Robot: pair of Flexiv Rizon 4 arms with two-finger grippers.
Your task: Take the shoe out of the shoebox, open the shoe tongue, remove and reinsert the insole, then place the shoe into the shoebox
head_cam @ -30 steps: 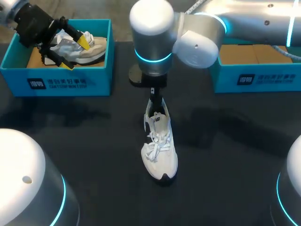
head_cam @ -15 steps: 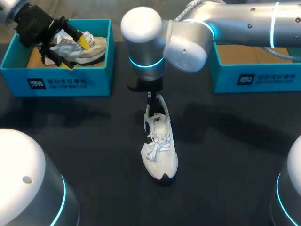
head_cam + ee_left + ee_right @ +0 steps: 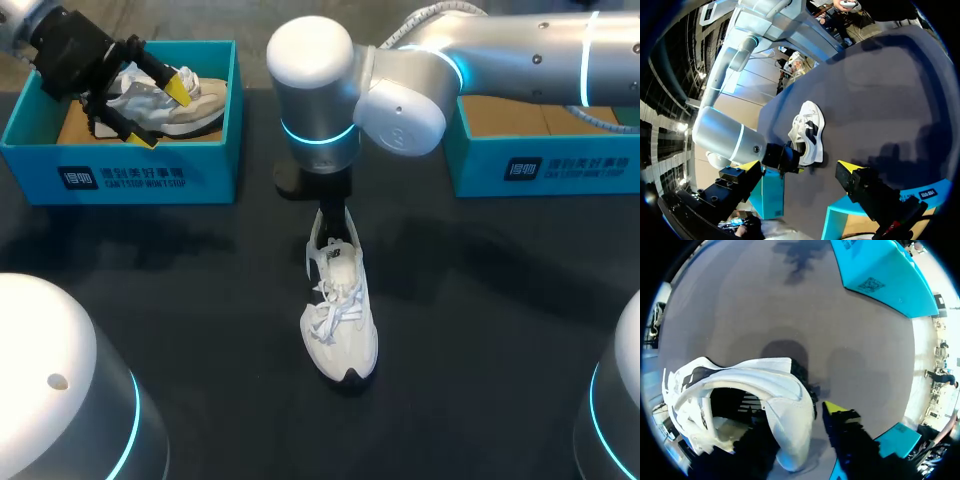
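A white lace-up shoe (image 3: 340,310) stands on the dark table (image 3: 200,280) at the middle, toe toward me and heel away. My right arm comes in from the right, and its gripper (image 3: 335,222) is down at the heel collar. In the right wrist view the heel wall (image 3: 790,415) sits right at the gripper (image 3: 800,420); contact is not visible. My left gripper (image 3: 156,110) hangs open over the left teal shoebox (image 3: 150,175), well above a grey-white shoe (image 3: 195,105) lying inside. The left wrist view has its gripper (image 3: 799,167) open, with the white shoe (image 3: 807,132) far ahead.
A second teal shoebox (image 3: 545,165) stands at the back right, partly behind my right arm (image 3: 470,60), with a cardboard-brown floor showing. Both boxes line the table's far edge. Dark table surface lies on both sides of the white shoe.
My right arm's wrist shifted a little left, then settled lower at the shoe's heel. The shoe and my left arm have stayed where they were.
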